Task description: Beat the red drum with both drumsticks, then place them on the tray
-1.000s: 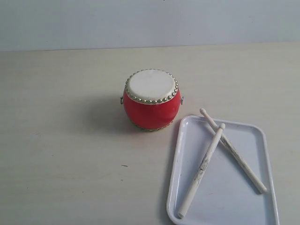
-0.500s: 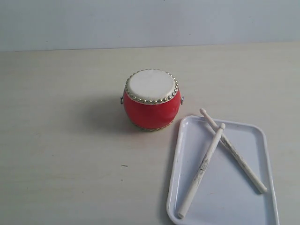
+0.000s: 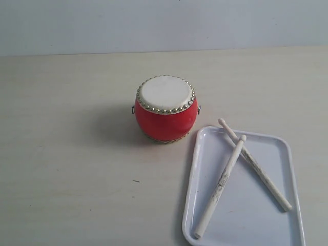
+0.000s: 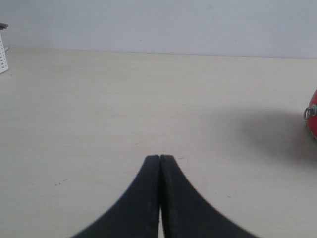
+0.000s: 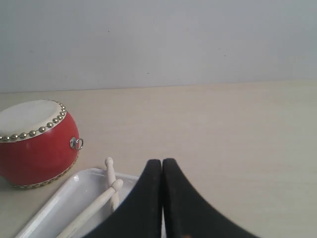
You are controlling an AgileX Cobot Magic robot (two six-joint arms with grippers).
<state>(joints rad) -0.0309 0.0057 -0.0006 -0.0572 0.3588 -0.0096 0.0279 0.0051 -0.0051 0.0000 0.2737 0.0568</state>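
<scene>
Red drum point(image 3: 166, 121) glossy, metal studs; drumsticks point(image 3: 220, 185) scuffed wood; tray point(image 3: 290, 169) smooth white plastic.

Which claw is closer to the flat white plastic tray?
Right. The right gripper hangs well above the table, with the flat white plastic tray in sight; the left gripper faces the pale table, with only the glossy red drum's edge in sight and no tray.
</scene>
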